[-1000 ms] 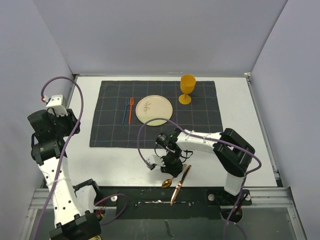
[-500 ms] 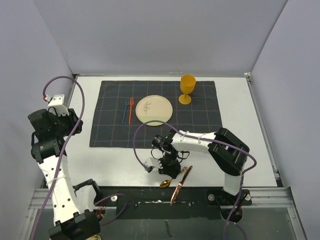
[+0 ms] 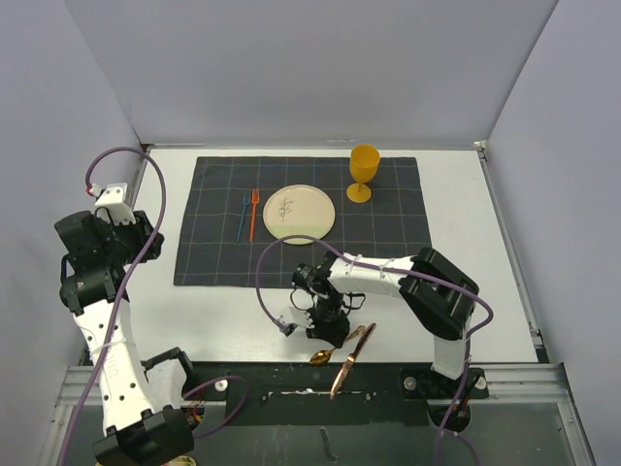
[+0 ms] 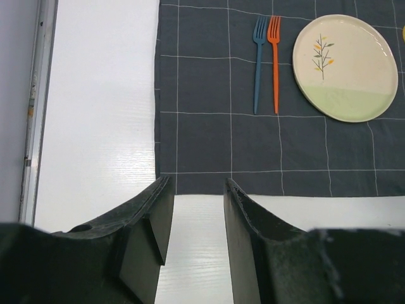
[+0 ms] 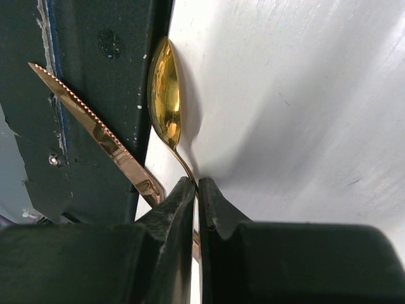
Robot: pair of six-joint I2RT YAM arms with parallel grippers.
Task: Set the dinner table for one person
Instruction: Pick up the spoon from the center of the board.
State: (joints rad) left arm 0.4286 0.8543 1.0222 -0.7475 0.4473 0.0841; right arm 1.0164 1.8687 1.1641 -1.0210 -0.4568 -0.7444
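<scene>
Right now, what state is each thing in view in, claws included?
Plate, empty, flat on the cloth.
Goblet, upright on the cloth.
Blue fork, flat, left of the plate.
Orange fork, flat, beside the blue fork.
Gold spoon, at the table's near edge, handle pinched.
Knife, blade overhanging that edge.
Left claw, open, empty.
Right claw, shut on the gold spoon.

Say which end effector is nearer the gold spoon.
Right: the right end effector is shut on the gold spoon's handle. The left end effector hovers off by the cloth's near-left corner.
</scene>
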